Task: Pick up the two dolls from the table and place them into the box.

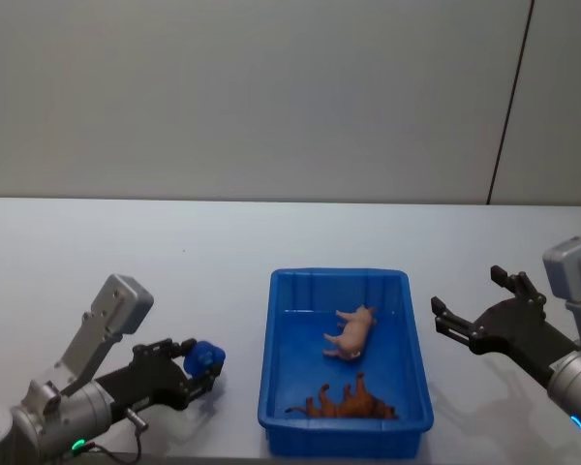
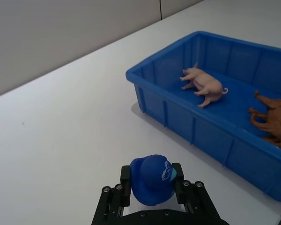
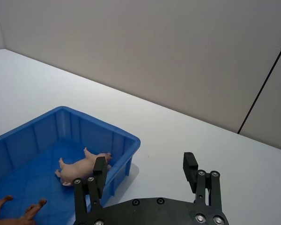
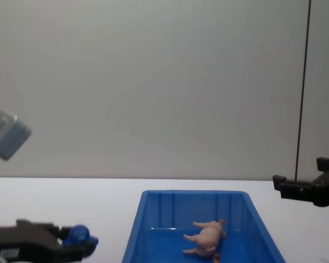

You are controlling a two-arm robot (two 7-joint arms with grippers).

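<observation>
Jaws of the left gripper [image 1: 201,366] are clamped on the blue doll [image 1: 204,357], one finger pressed to each side of its rounded body; in the left wrist view the blue doll [image 2: 152,180] sits between the two black fingers [image 2: 183,188] of the left gripper [image 2: 152,187], with a pale patch showing on its upper surface. Whether the doll rests on the worktop [image 1: 126,242] or is lifted just clear of it cannot be told. From the head camera, this gripper lies at about 9 o'clock from the box [image 1: 413,349], near its left wall but apart from it. In the chest view the left gripper [image 4: 79,241] and the blue doll [image 4: 78,234] appear low at the left, beside the box [image 4: 132,230].

Jaws of the right gripper [image 1: 470,308] stand wide apart and hold nothing. This gripper hangs at about 3 o'clock from the box, just outside its right wall; the right wrist view shows the right gripper [image 3: 145,173] with both fingers [image 3: 191,168] spread over the white worktop [image 3: 187,136] near a corner of the box [image 3: 126,140].

Inside the box, the pink doll [image 1: 351,332] lies on its side near the far wall, legs outstretched. A brown toy animal [image 1: 344,401] lies at about 6 o'clock from it, against the near wall. Both are seen again in the left wrist view: pink doll [image 2: 203,84], brown toy animal [image 2: 276,119], box [image 2: 196,126].
</observation>
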